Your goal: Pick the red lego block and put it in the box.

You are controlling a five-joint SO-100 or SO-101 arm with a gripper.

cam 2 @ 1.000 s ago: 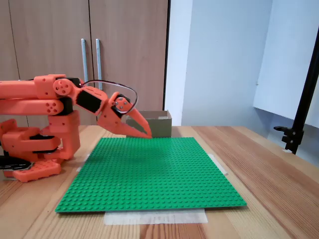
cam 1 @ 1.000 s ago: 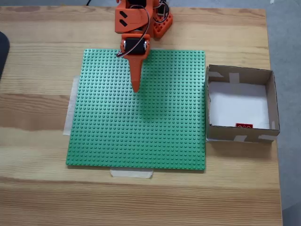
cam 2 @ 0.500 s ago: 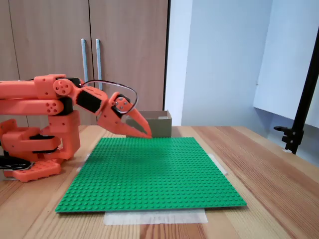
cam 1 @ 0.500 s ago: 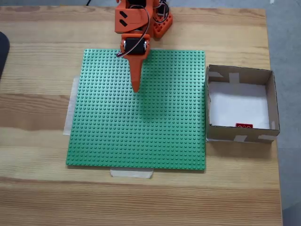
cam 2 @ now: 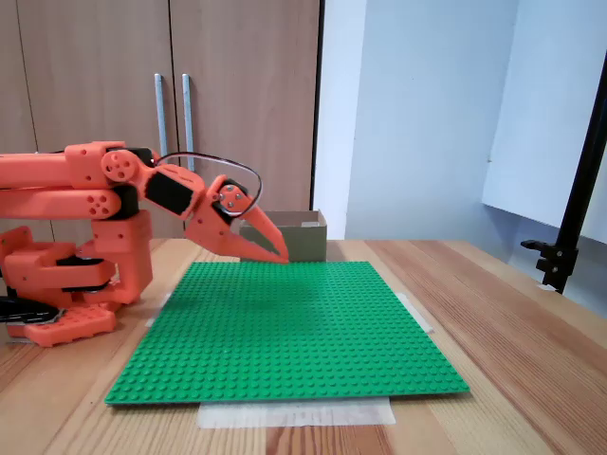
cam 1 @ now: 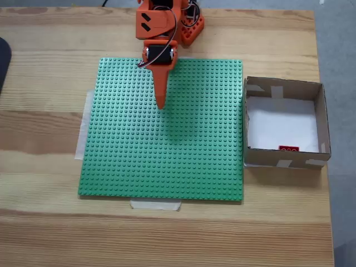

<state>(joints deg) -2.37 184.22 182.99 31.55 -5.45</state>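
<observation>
The red lego block (cam 1: 288, 148) lies on the white bottom of the box (cam 1: 323, 119), close against its near wall in a fixed view from above. The box (cam 2: 302, 237) is brown cardboard with pale tape patches and stands to the right of the green baseplate (cam 1: 194, 167). My orange gripper (cam 1: 161, 104) hangs over the baseplate's upper middle, well to the left of the box, its fingers together in a point with nothing between them. From the side, the gripper (cam 2: 279, 256) tilts down just above the plate.
The green studded baseplate (cam 2: 285, 332) is taped to a wooden table (cam 1: 44, 222). The arm's orange base (cam 2: 66, 284) stands at the plate's back edge. A dark object (cam 1: 3, 58) lies at the table's left edge. A black stand (cam 2: 574, 209) rises at the right.
</observation>
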